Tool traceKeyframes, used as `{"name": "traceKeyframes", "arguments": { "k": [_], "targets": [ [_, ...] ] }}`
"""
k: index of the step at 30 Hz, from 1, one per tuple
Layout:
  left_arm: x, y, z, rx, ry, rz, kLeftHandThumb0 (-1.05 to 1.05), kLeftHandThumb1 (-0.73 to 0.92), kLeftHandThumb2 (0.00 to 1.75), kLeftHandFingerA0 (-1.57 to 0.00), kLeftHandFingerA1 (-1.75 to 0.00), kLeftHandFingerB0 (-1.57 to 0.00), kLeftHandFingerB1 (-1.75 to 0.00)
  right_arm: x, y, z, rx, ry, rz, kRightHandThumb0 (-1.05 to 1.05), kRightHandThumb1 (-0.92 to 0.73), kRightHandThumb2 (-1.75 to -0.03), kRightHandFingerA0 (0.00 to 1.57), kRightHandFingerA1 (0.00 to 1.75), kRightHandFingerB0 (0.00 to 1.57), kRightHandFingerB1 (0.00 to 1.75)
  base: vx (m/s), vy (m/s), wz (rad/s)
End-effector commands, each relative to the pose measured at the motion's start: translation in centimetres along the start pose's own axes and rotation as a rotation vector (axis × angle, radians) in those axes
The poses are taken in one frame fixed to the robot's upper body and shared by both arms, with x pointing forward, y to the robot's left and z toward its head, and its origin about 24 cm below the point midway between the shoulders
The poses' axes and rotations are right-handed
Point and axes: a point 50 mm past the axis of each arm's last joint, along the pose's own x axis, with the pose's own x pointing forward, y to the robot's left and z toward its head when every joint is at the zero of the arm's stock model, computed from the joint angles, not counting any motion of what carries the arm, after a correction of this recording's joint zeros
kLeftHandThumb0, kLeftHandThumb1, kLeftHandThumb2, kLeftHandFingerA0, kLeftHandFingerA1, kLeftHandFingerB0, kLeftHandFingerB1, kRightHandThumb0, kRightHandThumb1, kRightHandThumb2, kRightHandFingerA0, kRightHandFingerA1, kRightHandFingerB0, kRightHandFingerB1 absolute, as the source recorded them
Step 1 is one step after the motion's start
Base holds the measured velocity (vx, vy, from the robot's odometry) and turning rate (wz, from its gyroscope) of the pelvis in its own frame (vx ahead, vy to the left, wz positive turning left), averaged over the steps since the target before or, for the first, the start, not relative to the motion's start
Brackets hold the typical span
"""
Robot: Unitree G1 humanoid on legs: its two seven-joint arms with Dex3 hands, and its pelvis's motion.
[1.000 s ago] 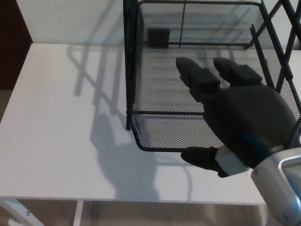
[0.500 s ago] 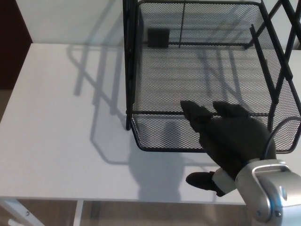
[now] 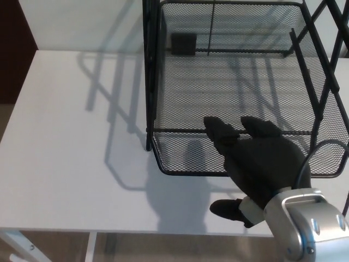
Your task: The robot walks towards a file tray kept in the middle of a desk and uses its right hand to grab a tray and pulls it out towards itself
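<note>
A black wire-mesh file tray (image 3: pixel 218 82) sits in a black rack frame (image 3: pixel 149 76) on the white desk (image 3: pixel 71 142). The tray's front wall (image 3: pixel 180 153) juts out past the frame toward me. My right hand (image 3: pixel 262 164) lies over that front wall at its right half. Two fingers (image 3: pixel 219 130) reach over the top rim into the tray. The thumb (image 3: pixel 224 209) sticks out below and in front of the tray's lower edge, apart from it. The hand is open around the front wall. My left hand does not show.
The desk's near edge (image 3: pixel 109 232) runs along the bottom, with a white leg below it. A small dark block (image 3: pixel 184 42) sits at the tray's far end. Crossed rack bars (image 3: pixel 327 82) rise at the right. A dark panel (image 3: pixel 13 49) stands far left.
My right hand came down and back from above the tray's middle to its front wall, then shifted slightly left. The tray and rack stayed where they were.
</note>
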Motion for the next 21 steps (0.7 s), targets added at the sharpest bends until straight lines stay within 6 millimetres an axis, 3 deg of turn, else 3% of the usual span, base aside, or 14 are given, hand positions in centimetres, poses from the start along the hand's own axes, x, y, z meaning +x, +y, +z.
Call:
{"name": "traceKeyframes", "arguments": {
  "k": [1,9,21],
  "targets": [
    [-0.1,0.4,-0.3,0.025,0.027,-0.004,-0.14,0.52,0.57,-0.48,-0.44,-0.39,-0.38,0.4,0.7,-0.2,-0.017,0.032,-0.028,-0.81,-0.50,-0.81,0.00,0.07,0.00,0.02,0.00,0.000,0.00],
    [0.0,0.4,-0.2,0.030,0.027,-0.004,-0.10,0.54,0.55,-0.50,-0.42,-0.39,-0.37,1.3,2.0,-0.4,-0.041,0.051,-0.035,-0.82,-0.50,-0.79,0.00,0.03,0.09,0.05,0.00,0.000,0.00],
    [0.0,0.5,0.0,0.029,0.023,-0.013,-0.12,0.55,0.55,-0.49,-0.42,-0.39,-0.36,1.9,2.9,-0.6,-0.046,0.068,-0.025,-0.77,-0.48,-0.76,0.00,0.01,0.09,0.05,0.00,0.000,0.00]
  ]
}}
